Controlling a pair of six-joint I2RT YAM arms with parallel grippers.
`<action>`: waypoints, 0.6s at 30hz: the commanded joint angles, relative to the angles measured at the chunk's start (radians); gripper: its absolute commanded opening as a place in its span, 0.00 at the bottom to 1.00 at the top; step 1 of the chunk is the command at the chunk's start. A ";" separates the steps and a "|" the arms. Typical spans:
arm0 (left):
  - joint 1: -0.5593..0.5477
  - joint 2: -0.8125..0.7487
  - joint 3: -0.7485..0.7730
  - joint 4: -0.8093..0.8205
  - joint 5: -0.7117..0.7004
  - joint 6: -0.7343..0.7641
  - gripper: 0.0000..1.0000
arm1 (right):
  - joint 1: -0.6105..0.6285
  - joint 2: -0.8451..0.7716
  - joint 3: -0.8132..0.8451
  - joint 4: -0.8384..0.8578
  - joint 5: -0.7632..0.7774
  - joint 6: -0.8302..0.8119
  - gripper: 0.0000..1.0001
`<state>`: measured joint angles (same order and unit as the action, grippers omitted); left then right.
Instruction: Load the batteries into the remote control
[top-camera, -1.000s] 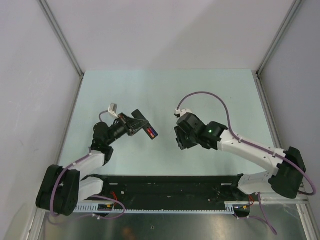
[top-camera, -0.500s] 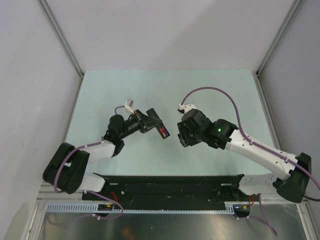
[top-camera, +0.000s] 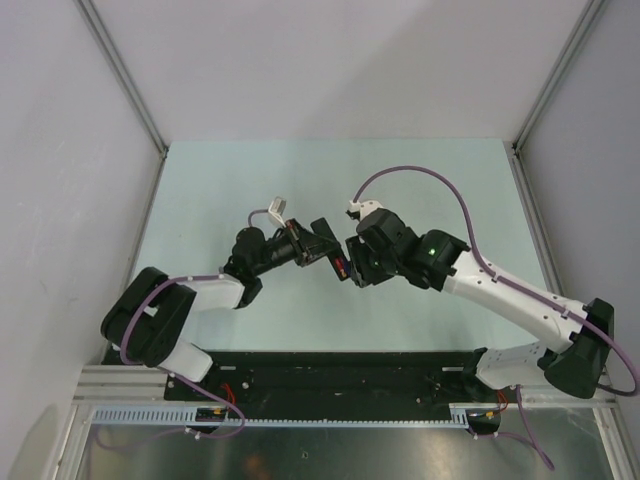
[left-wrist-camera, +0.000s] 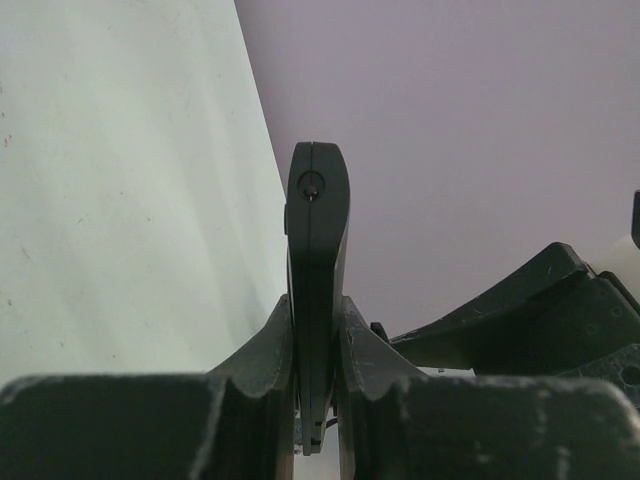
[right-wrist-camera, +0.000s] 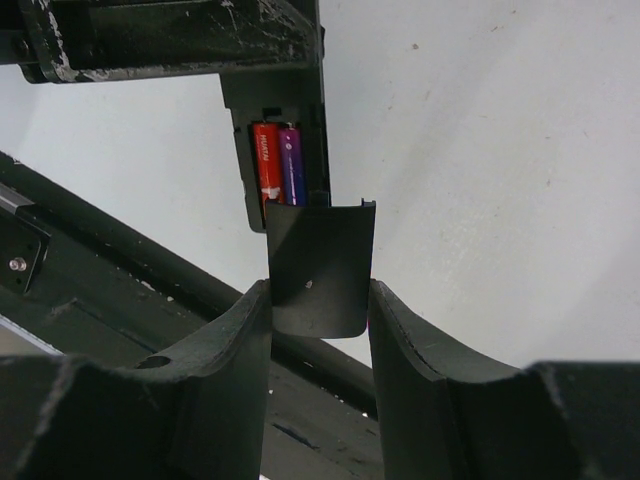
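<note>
Pale green table (top-camera: 250, 180), black rail (top-camera: 340, 375) at near edge

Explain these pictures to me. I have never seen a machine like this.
The wide picture looks down from above on two robot arms, the left arm and the right arm, bolted at the edge of a pale green table. The other two pictures come from cameras on their wrists. The left claw is shut on a black remote control, seen edge-on. The right claw grips the small black battery cover, held at the open compartment where a red battery and a purple battery already sit.
</note>
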<state>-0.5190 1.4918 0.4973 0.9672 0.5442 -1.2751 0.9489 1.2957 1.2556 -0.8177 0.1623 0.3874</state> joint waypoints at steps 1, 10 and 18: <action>-0.021 0.018 0.043 0.093 -0.006 -0.023 0.00 | 0.002 0.027 0.044 0.026 -0.026 -0.015 0.25; -0.041 0.035 0.052 0.117 -0.007 -0.032 0.00 | 0.004 0.065 0.044 0.035 -0.032 -0.027 0.25; -0.049 0.039 0.050 0.123 -0.007 -0.036 0.00 | 0.001 0.085 0.048 0.041 -0.030 -0.033 0.25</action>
<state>-0.5556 1.5272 0.5072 1.0229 0.5434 -1.2942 0.9493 1.3731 1.2579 -0.8013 0.1371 0.3756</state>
